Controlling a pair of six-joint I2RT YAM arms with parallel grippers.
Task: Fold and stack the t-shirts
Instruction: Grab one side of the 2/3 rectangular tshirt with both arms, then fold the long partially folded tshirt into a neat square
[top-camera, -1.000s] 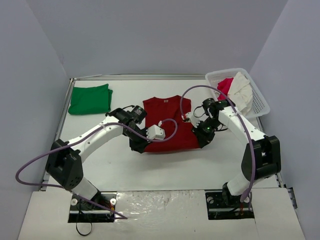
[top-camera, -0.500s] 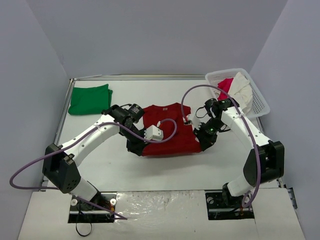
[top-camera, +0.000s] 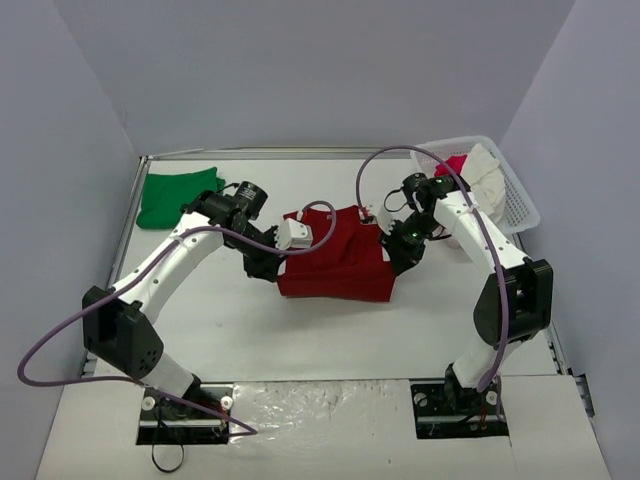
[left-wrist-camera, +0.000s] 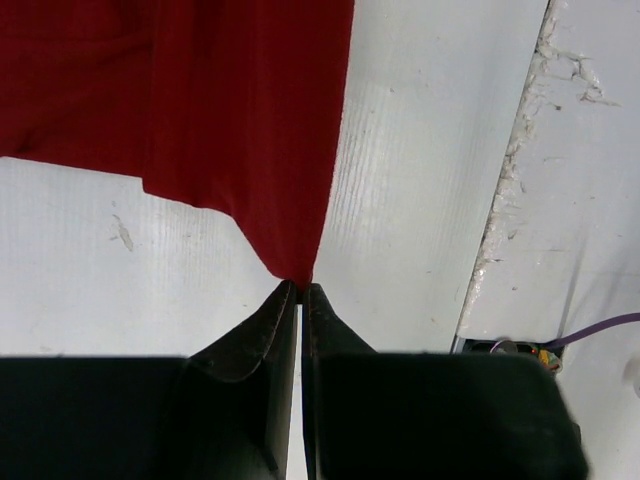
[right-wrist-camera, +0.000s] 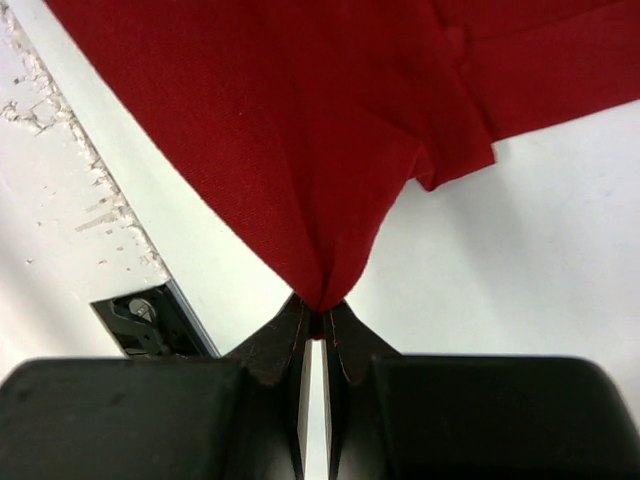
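Observation:
The dark red t-shirt lies in the middle of the table, partly folded, its near edge lifted. My left gripper is shut on its left corner; the cloth runs up from the pinched tips. My right gripper is shut on its right corner; the cloth bunches into the tips. The bright green t-shirt lies folded at the far left, away from both grippers.
A white basket with pink and cream cloth stands at the far right. Purple cables loop over both arms. The table's raised rim runs along the back. A cracked table edge shows in the left wrist view.
Both grippers have moved away from the bases toward the back of the table, carrying the red shirt's near corners over the shirt. The green shirt has not moved.

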